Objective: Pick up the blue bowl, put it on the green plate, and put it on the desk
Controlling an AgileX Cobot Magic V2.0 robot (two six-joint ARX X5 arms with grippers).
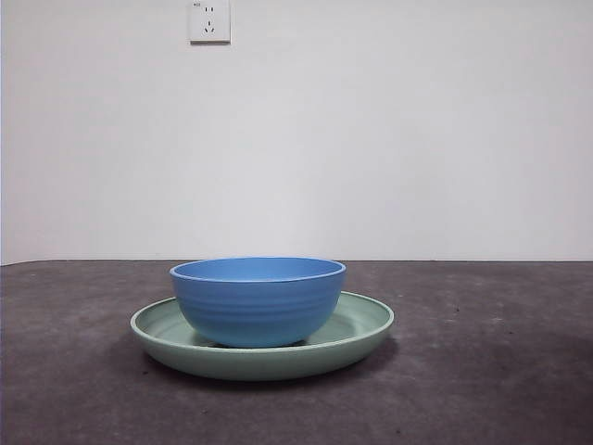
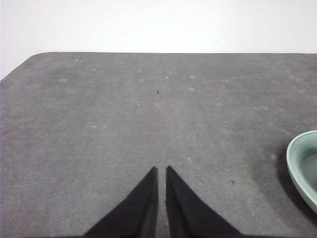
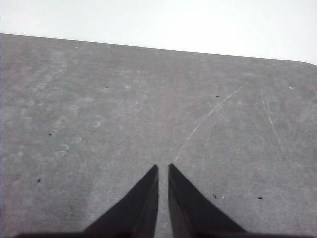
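Blue bowl (image 1: 258,301): medium blue, matte, faint horizontal ridges outside; upright in the middle of the green plate.
Green plate (image 1: 361,326): pale mint, shallow, raised rim, wider than the bowl; flat on the worktop (image 1: 491,371).
Left gripper (image 2: 161,171): low over bare worktop, jaws nearly together, holding nothing; plate rim at the view's edge.
Right gripper (image 3: 163,168): over bare worktop, jaws nearly together, holding nothing.

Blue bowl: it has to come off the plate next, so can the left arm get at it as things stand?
Probably yes. The bowl sits open on the plate, nothing over it, and only bare desk lies ahead of the left gripper.
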